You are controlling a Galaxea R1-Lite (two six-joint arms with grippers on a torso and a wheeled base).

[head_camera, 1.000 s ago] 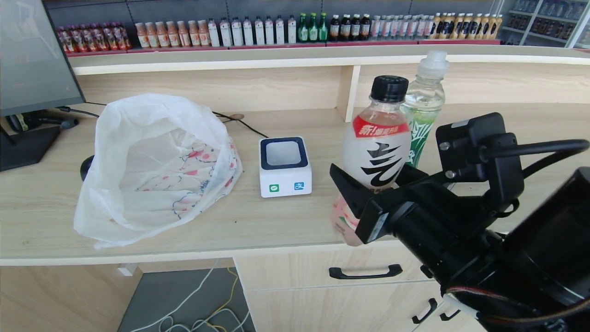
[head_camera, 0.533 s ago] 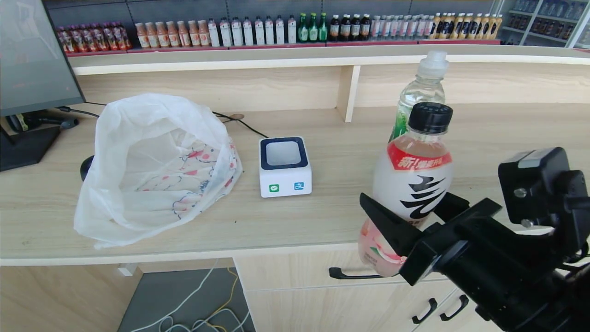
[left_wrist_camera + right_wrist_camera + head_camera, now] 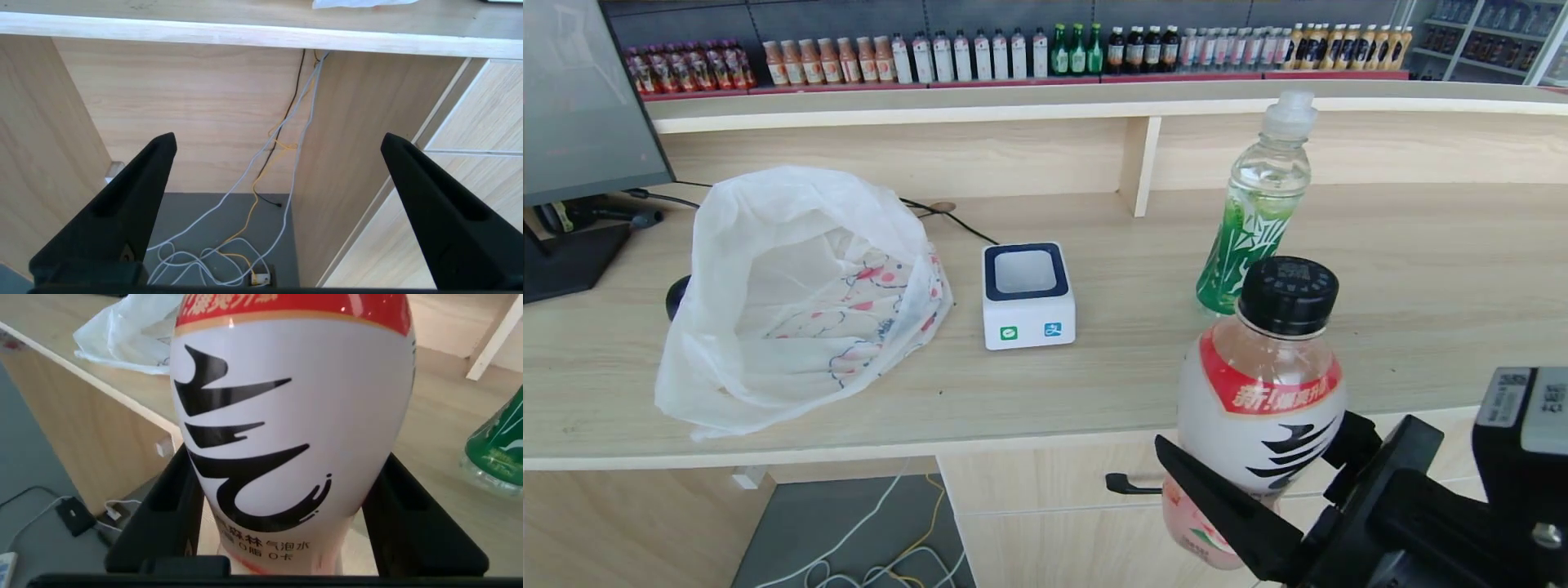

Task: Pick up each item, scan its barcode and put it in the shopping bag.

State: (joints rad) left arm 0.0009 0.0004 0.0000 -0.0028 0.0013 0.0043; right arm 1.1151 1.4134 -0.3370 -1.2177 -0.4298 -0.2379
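Note:
My right gripper [image 3: 1270,502] is shut on a pink drink bottle [image 3: 1258,408] with a black cap and a white, red and black label, held upright in front of the counter's front edge at the lower right. The same pink bottle [image 3: 290,433] sits between the right gripper [image 3: 294,527] fingers. A clear bottle with a green label [image 3: 1256,208] stands on the counter behind it. The white scanner box [image 3: 1027,296] sits mid-counter, and the white shopping bag [image 3: 800,294] lies open to its left. My left gripper [image 3: 278,208] hangs open below the counter edge, holding nothing.
A monitor [image 3: 580,98] stands at the far left with a dark mouse [image 3: 676,296] beside the bag. A raised shelf [image 3: 1045,102] runs along the counter's back. Drawer handles [image 3: 1127,487] sit under the counter front. Loose cables [image 3: 261,204] hang beneath.
My right gripper has carried the pink bottle back and down, away from the green-label bottle and off the counter to in front of its edge. Bag and scanner have not moved.

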